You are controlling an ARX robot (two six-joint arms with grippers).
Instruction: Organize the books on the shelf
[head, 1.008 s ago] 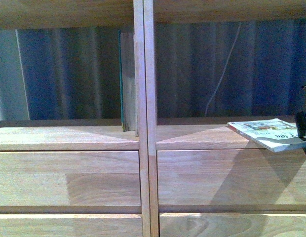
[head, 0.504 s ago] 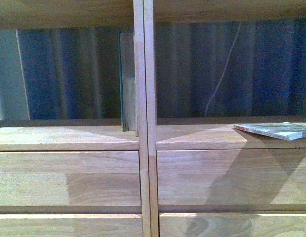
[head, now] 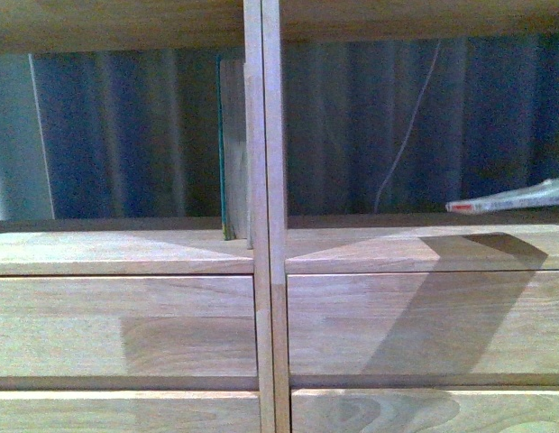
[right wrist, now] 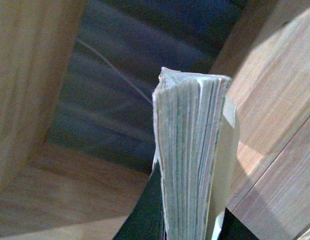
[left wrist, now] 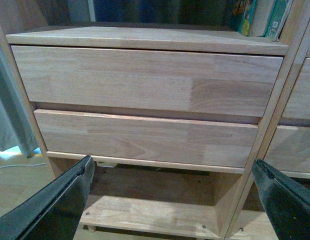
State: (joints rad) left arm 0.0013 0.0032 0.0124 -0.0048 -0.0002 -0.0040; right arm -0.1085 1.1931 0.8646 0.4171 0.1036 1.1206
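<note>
right gripper (right wrist: 187,222) clamps the paperback (right wrist: 190,150) edge-on, clear above the shelf (head: 424,248), right side. left gripper (left wrist: 172,167) spread wide, empty, facing the drawers (left wrist: 145,80). spine lettering unreadable.

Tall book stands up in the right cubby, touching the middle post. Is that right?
Not quite. The tall book stands up in the left cubby, touching the middle post. The front view shows it.

Place: probably a home, a living room or bedroom.
Furniture: light wooden shelf (head: 270,298) with flat drawer fronts (left wrist: 145,80), mid-frame.
Backdrop: folded blue-grey curtain (head: 126,135) behind the open cubbies; thin white cable (head: 406,135), upper right.
Floor: pale wood (left wrist: 17,182), lower left.
Contents: upright books (left wrist: 260,17), top right corner.
</note>
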